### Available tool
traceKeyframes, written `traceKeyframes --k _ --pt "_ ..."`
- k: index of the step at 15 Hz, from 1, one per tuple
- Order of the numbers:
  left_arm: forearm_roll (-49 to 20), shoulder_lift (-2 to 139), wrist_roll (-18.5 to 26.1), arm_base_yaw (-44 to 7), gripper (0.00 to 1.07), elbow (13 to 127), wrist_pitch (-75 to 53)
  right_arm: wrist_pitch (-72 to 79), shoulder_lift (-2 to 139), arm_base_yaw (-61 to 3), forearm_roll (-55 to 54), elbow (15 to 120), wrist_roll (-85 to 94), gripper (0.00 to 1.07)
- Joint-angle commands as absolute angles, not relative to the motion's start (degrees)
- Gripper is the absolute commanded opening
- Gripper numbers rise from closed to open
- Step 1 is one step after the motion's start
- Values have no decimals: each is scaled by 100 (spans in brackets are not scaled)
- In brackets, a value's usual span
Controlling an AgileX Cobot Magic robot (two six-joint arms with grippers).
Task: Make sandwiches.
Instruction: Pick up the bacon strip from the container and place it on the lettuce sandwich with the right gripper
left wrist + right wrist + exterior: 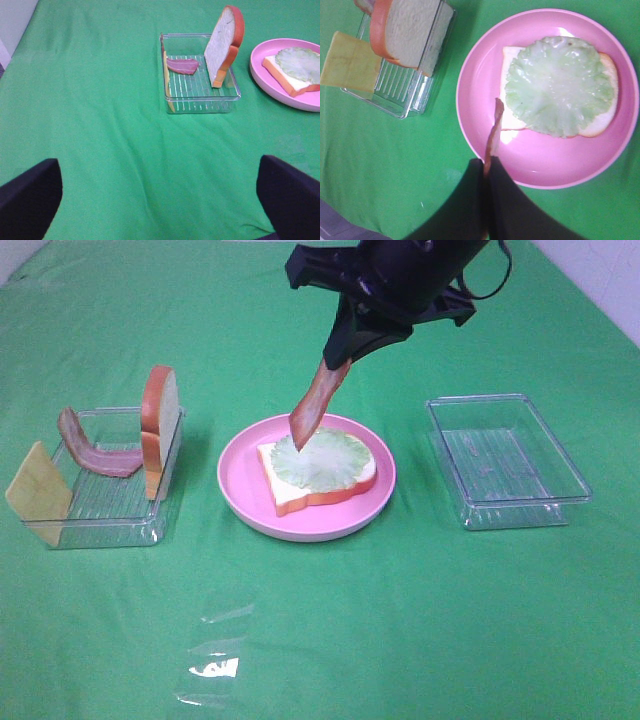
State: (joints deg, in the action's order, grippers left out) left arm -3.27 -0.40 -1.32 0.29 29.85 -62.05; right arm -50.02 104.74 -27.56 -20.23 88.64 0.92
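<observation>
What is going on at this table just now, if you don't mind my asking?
The right gripper is shut on a bacon strip, which hangs over the pink plate. There a lettuce leaf lies on a bread slice. The strip's lower end is near the lettuce's edge and is not yet laid flat. The left gripper is open with nothing in it, short of the left tray, which holds a second bacon strip, an upright bread slice and a cheese square.
</observation>
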Motion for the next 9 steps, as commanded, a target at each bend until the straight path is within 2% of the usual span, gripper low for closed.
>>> traceKeyframes --k 1,9 --pt "-332 -63 -132 40 98 2962 -6176 -4601 10783 -3014 -2091 8887 115 0" --pt "-332 -63 -132 40 98 2962 -6176 -4389 11465 -3111 -2830 9437 464 0"
